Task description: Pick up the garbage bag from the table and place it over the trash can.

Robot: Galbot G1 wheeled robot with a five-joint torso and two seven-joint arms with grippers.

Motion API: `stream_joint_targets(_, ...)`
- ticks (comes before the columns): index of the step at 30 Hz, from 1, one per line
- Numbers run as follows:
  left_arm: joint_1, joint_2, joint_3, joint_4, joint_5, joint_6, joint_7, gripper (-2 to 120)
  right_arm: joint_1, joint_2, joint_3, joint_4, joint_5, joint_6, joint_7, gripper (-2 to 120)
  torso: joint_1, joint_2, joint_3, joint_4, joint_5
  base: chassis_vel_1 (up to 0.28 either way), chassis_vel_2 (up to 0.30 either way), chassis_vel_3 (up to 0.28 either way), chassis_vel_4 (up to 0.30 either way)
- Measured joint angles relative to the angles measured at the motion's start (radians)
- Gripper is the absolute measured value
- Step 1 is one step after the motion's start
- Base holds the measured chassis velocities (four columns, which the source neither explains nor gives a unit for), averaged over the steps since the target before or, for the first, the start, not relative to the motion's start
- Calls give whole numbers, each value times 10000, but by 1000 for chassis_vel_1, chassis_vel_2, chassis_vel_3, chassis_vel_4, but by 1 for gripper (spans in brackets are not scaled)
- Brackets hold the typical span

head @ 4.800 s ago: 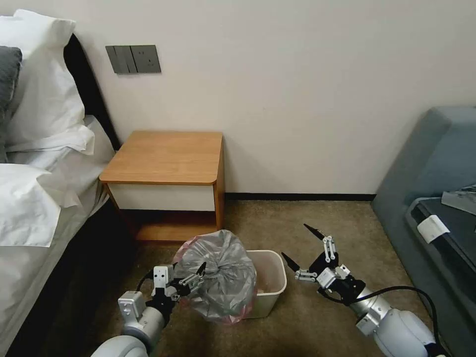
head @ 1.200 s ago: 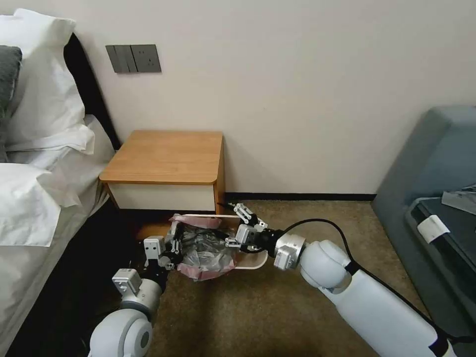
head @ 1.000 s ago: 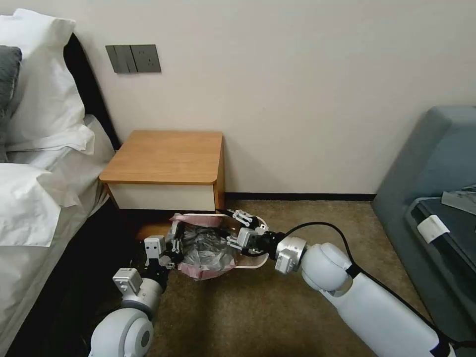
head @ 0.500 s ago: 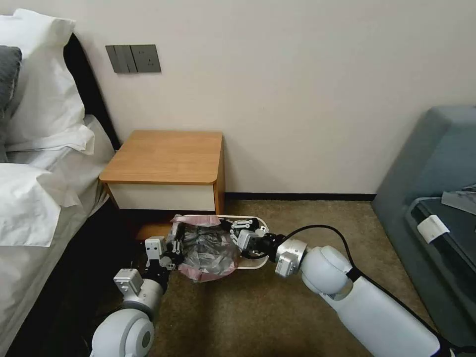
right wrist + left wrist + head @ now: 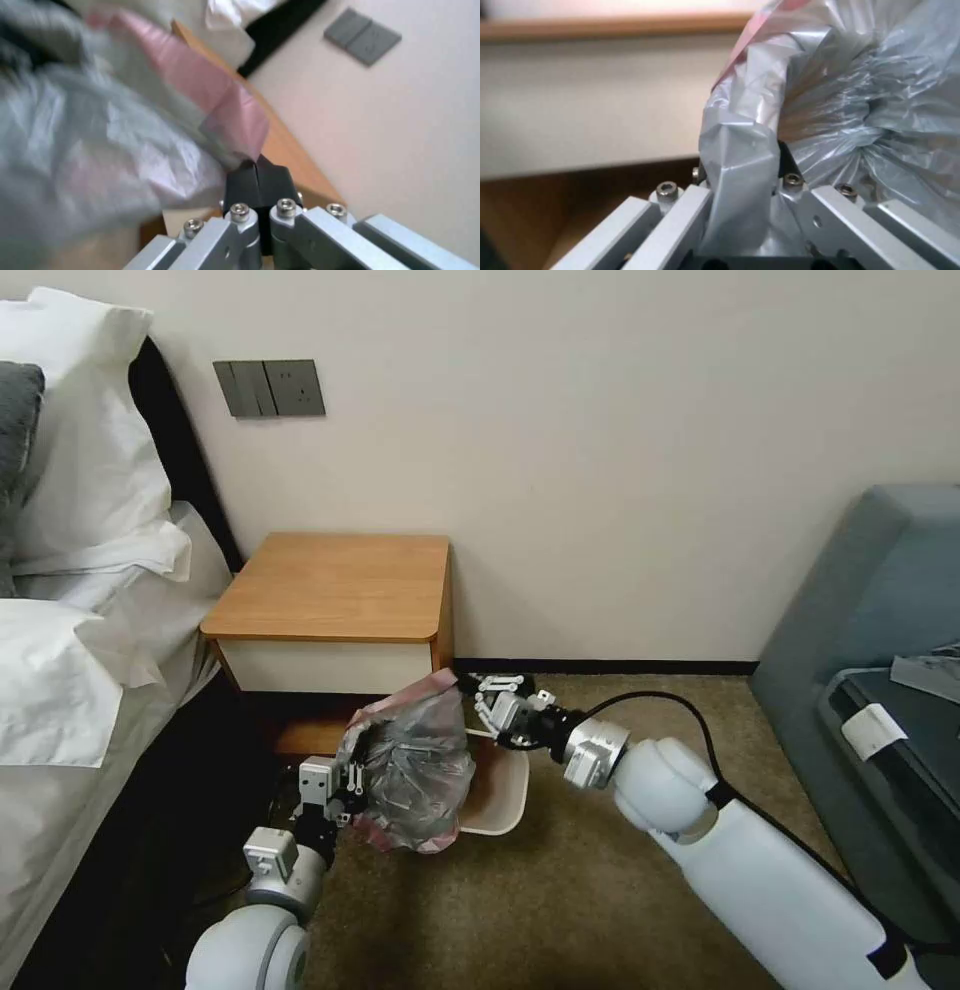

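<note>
I've got the garbage bag [image 5: 410, 775] stretched between both claws, lifted above the trash can [image 5: 495, 795] on the carpet in front of the surface [image 5: 335, 585]. My left claw [image 5: 345, 782] is clenched on the bag's near edge; my right claw [image 5: 470, 688] pinches the pink rim at the far corner.

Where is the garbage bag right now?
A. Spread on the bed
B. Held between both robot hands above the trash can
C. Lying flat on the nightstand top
B: the left hand and right hand each pinch an edge of the garbage bag over the trash can.
</note>
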State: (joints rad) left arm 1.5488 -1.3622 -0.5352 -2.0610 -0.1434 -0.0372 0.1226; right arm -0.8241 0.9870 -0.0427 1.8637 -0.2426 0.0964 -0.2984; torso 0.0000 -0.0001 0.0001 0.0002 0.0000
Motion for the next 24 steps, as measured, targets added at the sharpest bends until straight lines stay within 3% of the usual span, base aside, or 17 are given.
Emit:
stream_joint_targets(2,2,17,-57,116,-23,-1035,421,3,55,-83,59,-235,26,27,8,0,0,0,0,1,2,0,0,0,0)
stream_joint_targets(6,2,16,-61,193,-221,-1890,895,3,135,-134,76,-453,35,45,12,0,0,0,1,2,-1,0,0,0,0)
stream_joint_targets(10,-2,14,-61,205,-463,-2184,1121,3,199,-203,81,-553,41,47,12,0,0,-1,2,-1,0,0,0,0,0)
stream_joint_targets(16,-34,15,-70,237,-617,-2230,1021,3,149,-420,237,-449,52,52,-84,0,0,0,0,0,-1,0,0,0,0)
stream_joint_targets(18,-67,16,-78,292,-620,-2088,717,3,-74,-513,466,-209,86,39,-135,7,0,0,-1,-3,0,0,0,0,0)
stream_joint_targets(22,-142,-38,-119,431,-559,-1030,-499,3,-1660,-1023,1264,1717,1363,-412,400,26,0,2,-3,-6,2,0,0,0,0)
stream_joint_targets(24,-141,-83,-148,430,-714,-862,-695,3,-1922,-1095,1320,2085,1878,-636,721,30,0,3,-3,-7,3,0,0,0,0)
